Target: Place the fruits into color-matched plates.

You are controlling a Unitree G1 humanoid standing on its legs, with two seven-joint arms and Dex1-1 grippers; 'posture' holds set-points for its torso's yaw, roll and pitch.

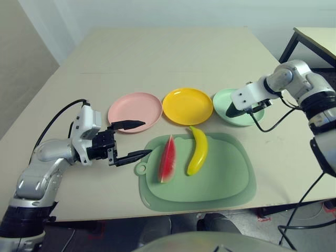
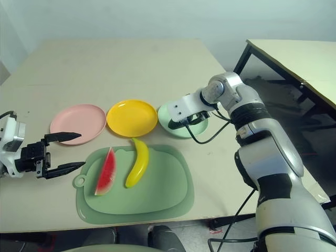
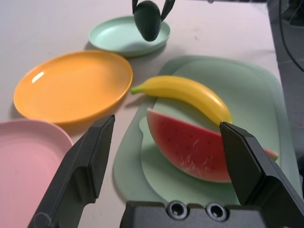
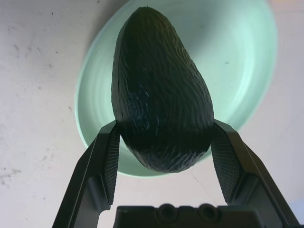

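My right gripper (image 4: 164, 142) is shut on the dark green avocado (image 4: 159, 95) and holds it just above the mint green plate (image 1: 237, 107). The red watermelon wedge (image 1: 167, 158) and the yellow banana (image 1: 198, 150) lie side by side on the green mat (image 1: 220, 173). The pink plate (image 1: 135, 111) and yellow plate (image 1: 187, 105) hold nothing. My left gripper (image 1: 134, 140) is open, hovering between the pink plate and the mat's left edge, a short way from the watermelon.
The three plates stand in a row behind the mat. A ring tab (image 1: 140, 168) sticks out at the mat's left edge. A second table (image 2: 294, 58) stands at the right. Black cables trail from both arms.
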